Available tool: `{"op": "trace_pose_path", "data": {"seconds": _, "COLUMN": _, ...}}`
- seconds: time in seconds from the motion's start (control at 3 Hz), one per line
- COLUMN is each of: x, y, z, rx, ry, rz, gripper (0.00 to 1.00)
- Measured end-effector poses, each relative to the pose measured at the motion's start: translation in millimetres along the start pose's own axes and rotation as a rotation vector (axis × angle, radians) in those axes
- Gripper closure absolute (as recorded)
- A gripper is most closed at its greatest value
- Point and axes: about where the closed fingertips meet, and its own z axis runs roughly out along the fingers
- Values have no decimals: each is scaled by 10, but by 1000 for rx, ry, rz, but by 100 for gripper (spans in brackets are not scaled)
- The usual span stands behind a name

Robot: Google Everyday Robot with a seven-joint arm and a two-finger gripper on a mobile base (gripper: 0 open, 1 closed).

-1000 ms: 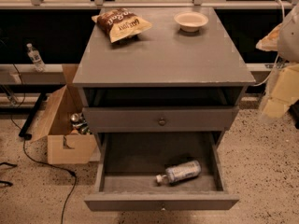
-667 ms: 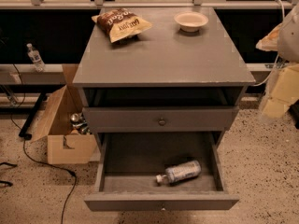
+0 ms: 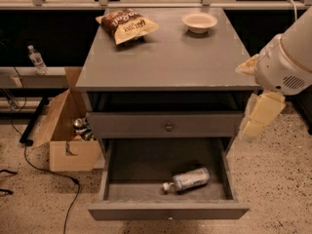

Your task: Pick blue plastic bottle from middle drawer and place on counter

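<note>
The blue plastic bottle [image 3: 187, 180] lies on its side on the dark floor of the open middle drawer [image 3: 165, 210], right of centre, with its white cap pointing left. The grey counter [image 3: 170, 57] is the cabinet's top, above the drawer. My gripper [image 3: 258, 115] hangs from the white arm [image 3: 287, 57] just off the cabinet's right side, at about the height of the upper drawer front. It is above and to the right of the bottle, apart from it, with nothing seen in it.
A brown snack bag [image 3: 126, 24] and a white bowl [image 3: 199, 21] sit at the back of the counter. A closed drawer front with a round knob [image 3: 169, 127] is above the open drawer. An open cardboard box [image 3: 68, 130] and cables lie on the floor to the left.
My arm and gripper have moved left and slightly down, closer to the cabinet's right side. The bottle and drawer have not moved.
</note>
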Motion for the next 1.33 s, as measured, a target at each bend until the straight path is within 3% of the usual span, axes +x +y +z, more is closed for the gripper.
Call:
{"op": "trace_pose_path", "data": {"seconds": 0.33, "x": 0, "y": 0, "z": 1, "rx": 0, "ry": 0, "rz": 0, "gripper": 0}}
{"op": "trace_pose_path", "data": {"seconds": 0.67, "x": 11, "y": 101, "z": 366, "rx": -50, "ry": -15, "rz": -16, "gripper": 0}}
{"op": "trace_pose_path", "data": {"seconds": 1.0, "x": 37, "y": 239, "z": 970, "rx": -124, "ry": -74, "rz": -45, "gripper": 0}}
{"op": "trace_pose_path", "data": {"seconds": 1.33, "x": 88, "y": 319, "z": 1685, "rx": -182, "ry": -175, "rz": -77, "gripper": 0}}
